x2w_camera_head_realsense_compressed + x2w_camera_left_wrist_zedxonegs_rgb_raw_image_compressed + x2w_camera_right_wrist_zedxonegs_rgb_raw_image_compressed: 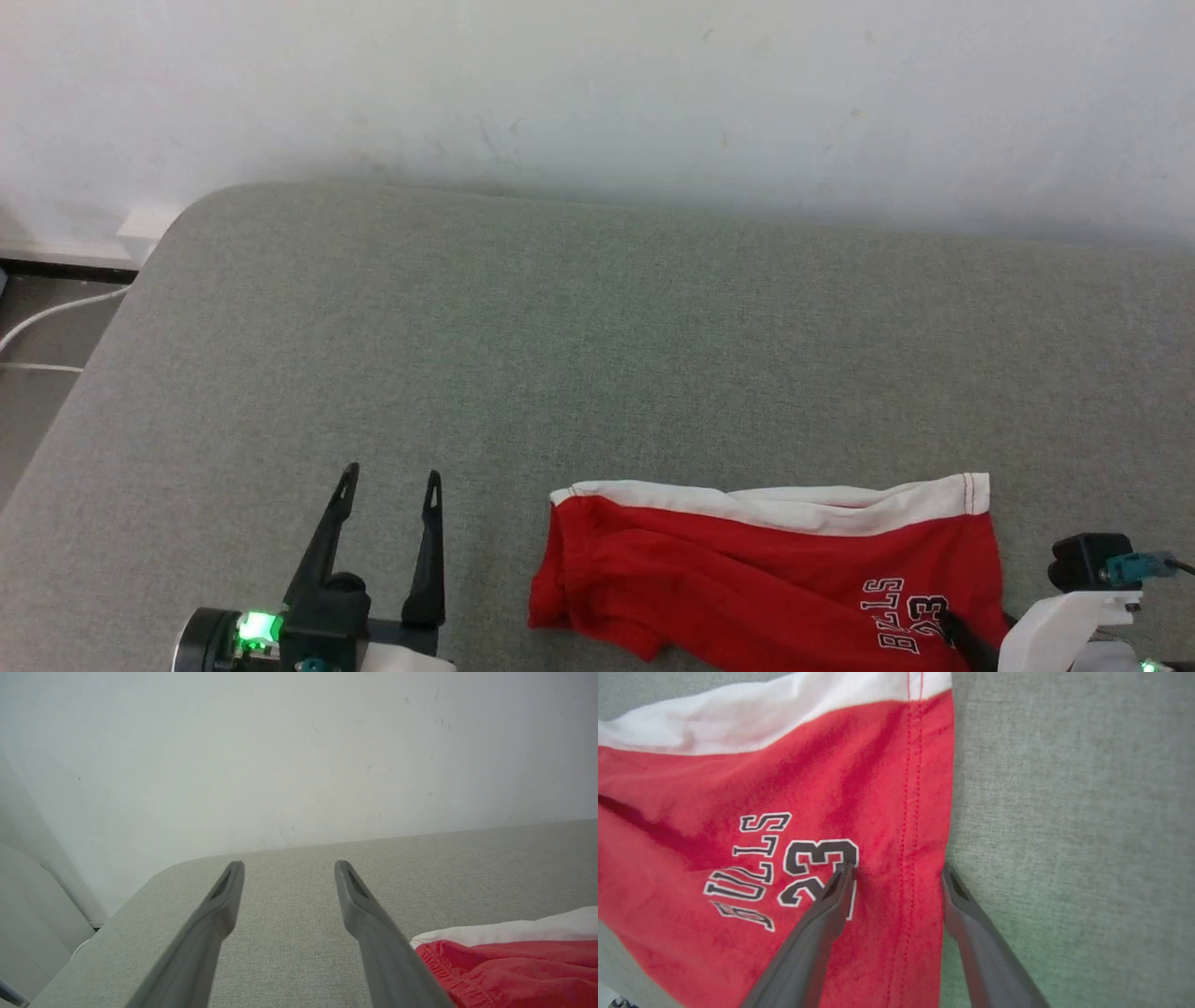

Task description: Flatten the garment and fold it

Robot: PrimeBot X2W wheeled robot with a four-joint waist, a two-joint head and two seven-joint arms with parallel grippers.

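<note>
On the grey fabric-covered bench point(560, 327) lies one garment point(747, 579), and two pincers are over the same surface, each with two long dark fingers. The garment sits at the near right of the head view, spread mostly flat and well short of the white wall point(597, 84). It is a small pair of bright red shorts with one white band along its far edge; that band is creased and slightly folded over near the middle. The end toward the left pincer is bunched and gathered, with ripples in the red cloth. The other end is smoother and carries one block of dark, white-outlined lettering, "BULLS" above "23", beside a double row of red stitching down the side.

The left pincer point(392, 476) stands wide and empty over bare bench, just beside the garment's gathered end and apart from it. The right pincer point(899, 869) is also spread wide, holding nothing: one finger lies over the "23", the other at the stitched side edge. Whether its tips press the cloth cannot be told.

One white cable point(56, 313) runs along the floor at the far left.
</note>
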